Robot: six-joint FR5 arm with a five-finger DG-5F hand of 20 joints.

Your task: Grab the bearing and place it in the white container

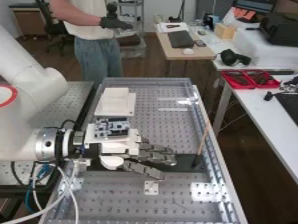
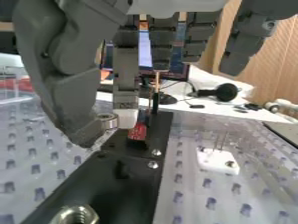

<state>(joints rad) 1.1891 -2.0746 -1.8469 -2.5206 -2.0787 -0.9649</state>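
Observation:
My hand [image 1: 143, 156] is over the black strip at the middle of the bench. In the wrist view, the thumb and one finger of the hand [image 2: 73, 95] pinch a small shiny metal bearing [image 2: 108, 121] between their tips, above the black strip. The other fingers hang fairly straight beside them. The white container [image 1: 126, 109], low and rectangular, lies on the perforated bench top, farther along the bench than the hand.
A black strip [image 2: 106, 185] carries a small red block [image 2: 138, 132] and a threaded metal ring [image 2: 76, 215]. A thin wooden stick [image 1: 203, 137] stands upright near the bench's right rail. A small white plate [image 2: 218, 161] with pins sits beside the strip.

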